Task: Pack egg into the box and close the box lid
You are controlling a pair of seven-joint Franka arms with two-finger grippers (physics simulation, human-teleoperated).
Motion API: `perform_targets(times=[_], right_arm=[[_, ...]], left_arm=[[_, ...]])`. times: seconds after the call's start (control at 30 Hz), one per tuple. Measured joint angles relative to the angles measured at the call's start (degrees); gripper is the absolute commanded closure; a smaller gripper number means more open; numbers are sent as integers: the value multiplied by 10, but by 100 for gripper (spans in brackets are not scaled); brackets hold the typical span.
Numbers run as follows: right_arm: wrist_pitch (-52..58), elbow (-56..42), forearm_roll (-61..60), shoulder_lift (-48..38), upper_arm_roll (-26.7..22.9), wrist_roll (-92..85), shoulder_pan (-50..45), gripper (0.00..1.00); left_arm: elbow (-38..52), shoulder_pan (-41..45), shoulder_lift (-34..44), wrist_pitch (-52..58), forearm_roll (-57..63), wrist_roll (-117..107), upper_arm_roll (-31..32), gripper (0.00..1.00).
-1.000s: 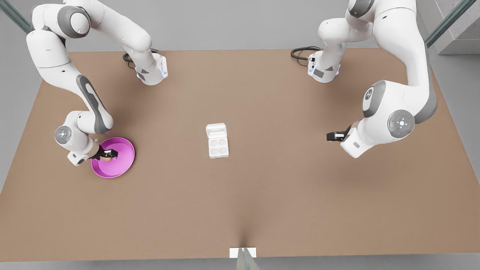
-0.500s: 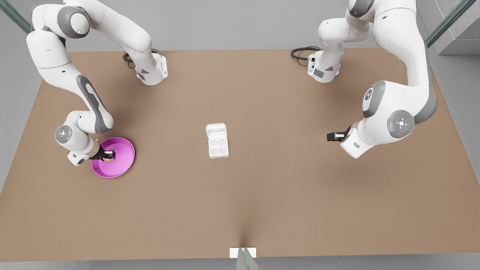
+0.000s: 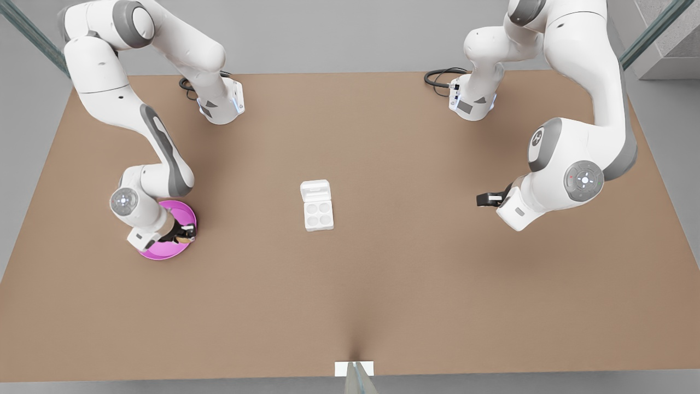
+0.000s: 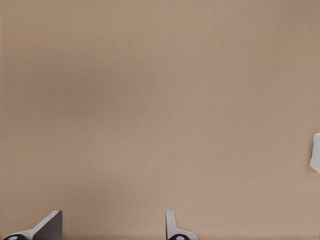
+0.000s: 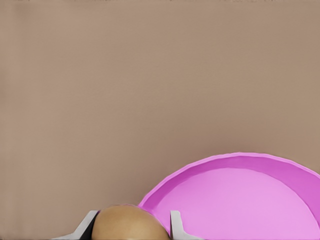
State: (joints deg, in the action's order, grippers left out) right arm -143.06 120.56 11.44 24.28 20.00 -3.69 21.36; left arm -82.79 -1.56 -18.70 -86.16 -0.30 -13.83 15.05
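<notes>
Front view overhead; wrist views face table (image 3: 383, 284) closely.

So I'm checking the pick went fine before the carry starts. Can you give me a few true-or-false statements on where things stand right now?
1. The right gripper holds the small beige-tan egg above the round pink plate. True.
2. The white four-cup egg carton already holds an egg. False: all its cups are empty.
3. The carton's white hinged lid is shut. False: it lies open.
4. The left gripper waits away from the carton, fingers apart and empty. True.

Pink plate (image 3: 158, 253) — brown table (image 3: 383, 284)
</notes>
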Motion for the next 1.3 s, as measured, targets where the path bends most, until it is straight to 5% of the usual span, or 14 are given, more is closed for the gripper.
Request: perform_targets(times=[0.43,0.57,1.07,1.1,1.13,1.3], right_arm=[[97,-99,-210,11,-286,72,-514,40],[124,-134,-250,29,-326,102,-609,40],[187,-230,-301,115,-338,218,-706,39],[188,-230,-302,118,-338,224,-706,37],[188,-229,-302,119,-338,231,-705,0],[189,-199,-303,102,-322,257,-710,0]], left_arm=[[1,3,-3,0,1,-1,0,0],[1,3,-4,0,1,-1,0,0],[1,3,-4,0,1,-1,0,0],[1,3,-4,0,1,-1,0,0],[1,3,-4,0,1,-1,0,0],[1,3,-4,0,1,-1,0,0]])
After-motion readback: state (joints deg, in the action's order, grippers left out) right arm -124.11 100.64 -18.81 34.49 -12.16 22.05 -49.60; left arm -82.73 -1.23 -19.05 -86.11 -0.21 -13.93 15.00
